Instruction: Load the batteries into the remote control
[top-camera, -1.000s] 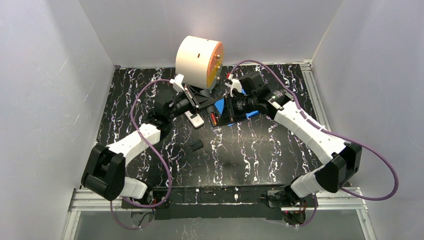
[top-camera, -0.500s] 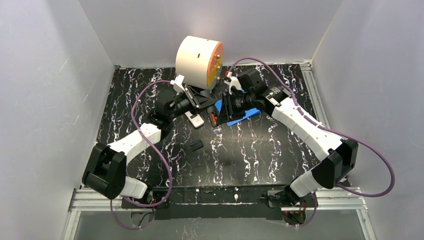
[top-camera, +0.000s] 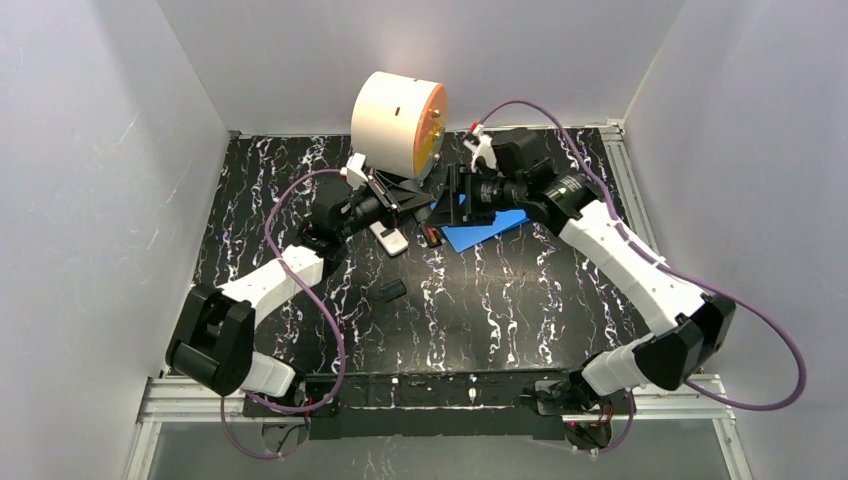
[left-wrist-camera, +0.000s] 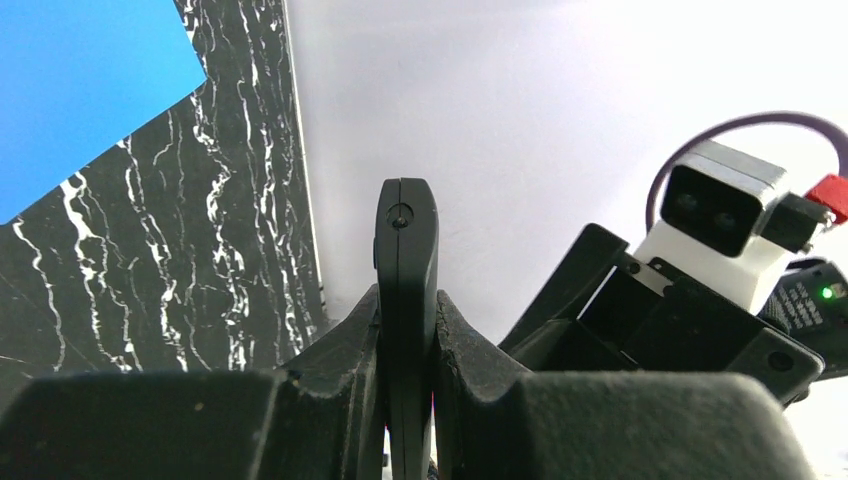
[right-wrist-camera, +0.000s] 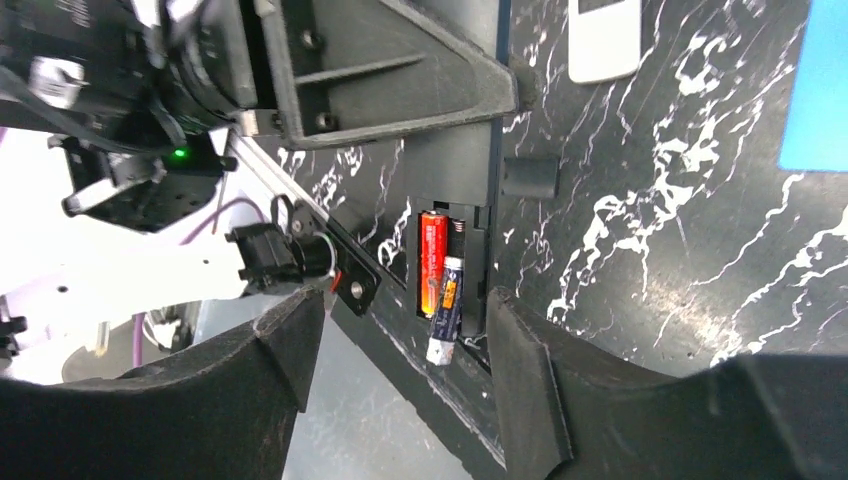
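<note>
Counter (top-camera: 500, 300): black, veined with white marbling. Drum (top-camera: 395, 120): cream, with an orange end face. Sheet (top-camera: 490, 228), right of drum: plain blue. Remote (left-wrist-camera: 405, 260): black. Second remote (top-camera: 390, 238), before drum: white. First battery (right-wrist-camera: 432, 262): orange-red. Second battery (right-wrist-camera: 446, 310): dark, with a pale end. Cable (top-camera: 267, 215): purple.

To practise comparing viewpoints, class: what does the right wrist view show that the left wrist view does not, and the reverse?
Only the right wrist view: the open compartment of the black remote, the orange-red battery seated inside, the dark battery askew beside it, and a white remote. Only the left wrist view: the right arm's wrist camera. Both: the black remote, the left gripper clamping it, the blue sheet, the marbled table.
</note>
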